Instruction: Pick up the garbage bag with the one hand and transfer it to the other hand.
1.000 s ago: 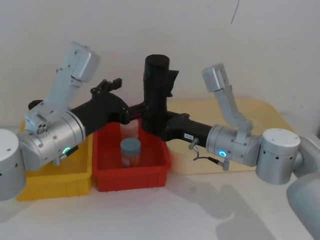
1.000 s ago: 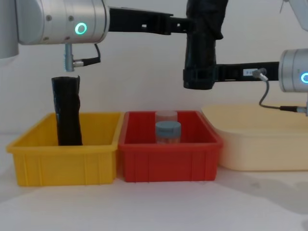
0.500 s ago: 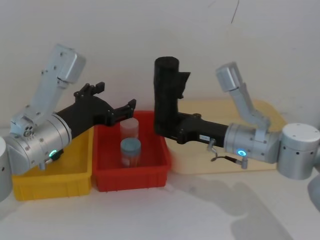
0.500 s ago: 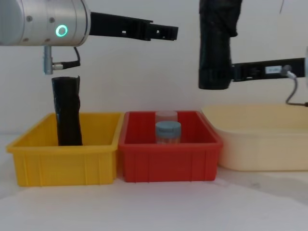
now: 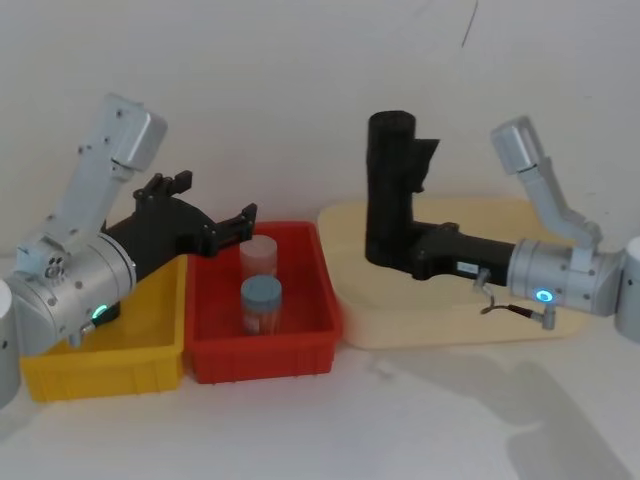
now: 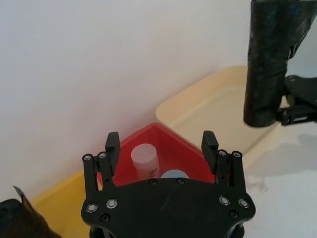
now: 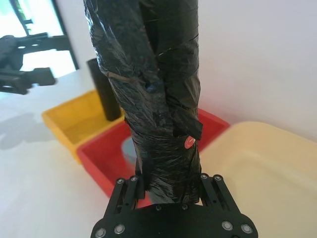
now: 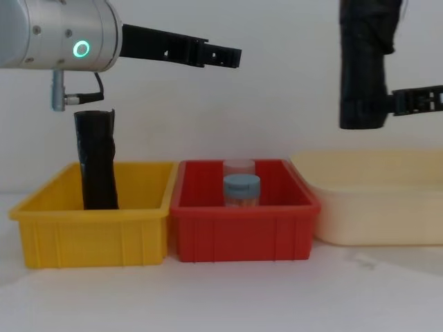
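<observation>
Since 1 s ago the handover has gone through: then both grippers were on the roll above the red plastic bin [image 5: 325, 290]. Now the L gripper [image 6: 161, 139] (black, two-finger, silver arm w/ green ring) has let go and pulled back to the left. It hangs over the seam between the red bin and the yellow plastic bin [image 5: 110, 370], fingers spread wide, nothing between them. The R gripper [image 7: 171, 183] (long, black, arm w/ blue ring) has carried the garbage bag [image 5: 390, 190], a thick matte-black wrinkled plastic roll, off to the right. Its fingers are clamped on the roll's lower end, approx upright. The bag is now in the air over the left part of the shallow cream tray [image 5: 500, 325], well clear of its floor in the chest view. Judgement: transfer is basically done, and what's left is only for the R arm to keep hold or settle. Bag's look: creased all over, a loose flap jutting out near the top, a thin pale band round the upper part, and a small red dot low down in the R wrist view. The slimmer black roll [image 8: 95, 159] stands untouched in the yellow bin.
</observation>
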